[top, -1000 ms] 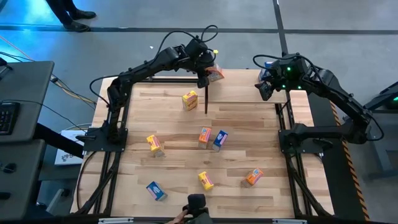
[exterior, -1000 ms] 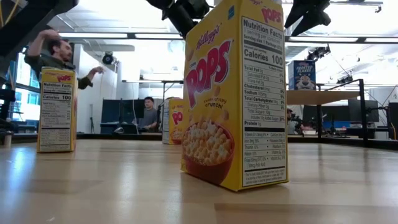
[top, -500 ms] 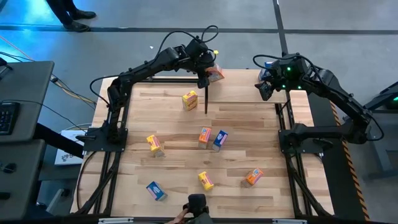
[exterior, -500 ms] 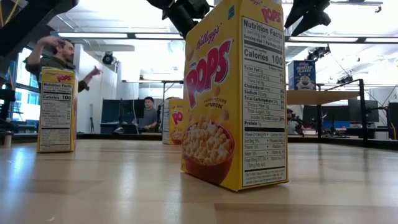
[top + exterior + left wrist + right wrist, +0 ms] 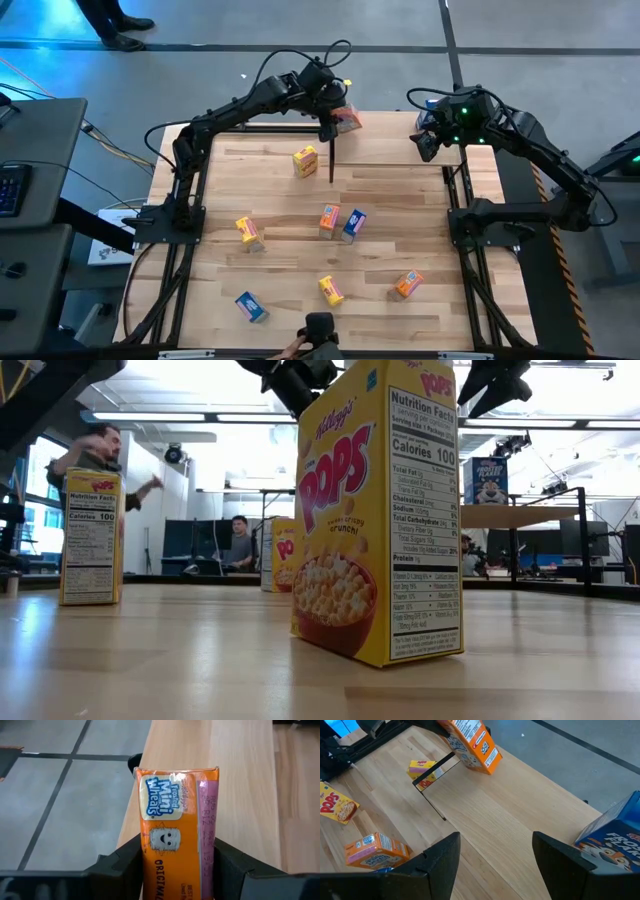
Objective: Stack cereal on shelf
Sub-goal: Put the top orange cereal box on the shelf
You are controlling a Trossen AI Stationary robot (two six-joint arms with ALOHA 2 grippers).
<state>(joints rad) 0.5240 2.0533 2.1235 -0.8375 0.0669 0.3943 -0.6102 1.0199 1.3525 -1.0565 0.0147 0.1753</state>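
Note:
Near the middle of the table's far side, over the light-wood shelf (image 5: 385, 140), my left gripper (image 5: 336, 116) is shut on an orange cereal box (image 5: 348, 120). That box also shows tilted in the right wrist view (image 5: 472, 742). A blue cereal box (image 5: 615, 837) stands on the shelf (image 5: 510, 820) close to my right gripper (image 5: 495, 870), which hangs open over the shelf's right end with nothing between its fingers. Several yellow, orange and blue boxes stand on the tabletop, among them a yellow one (image 5: 305, 160) and a big near one (image 5: 380, 510). My left gripper pinches the orange box between its two fingers (image 5: 131, 857), on its two long sides at the near end (image 5: 175, 865). The fingers lie along the box and slant down from the table's left. The box sits tilted over the shelf (image 5: 240, 780); whether its lower corner (image 5: 492, 769) touches the board, I cannot tell.
The shelf stands on thin black posts (image 5: 331, 160) at the table's far right. Loose boxes are spread over the tabletop's middle and near part (image 5: 329, 218) (image 5: 250, 305) (image 5: 408, 284). A dark device (image 5: 316, 328) sits at the near edge. People show in the room beyond.

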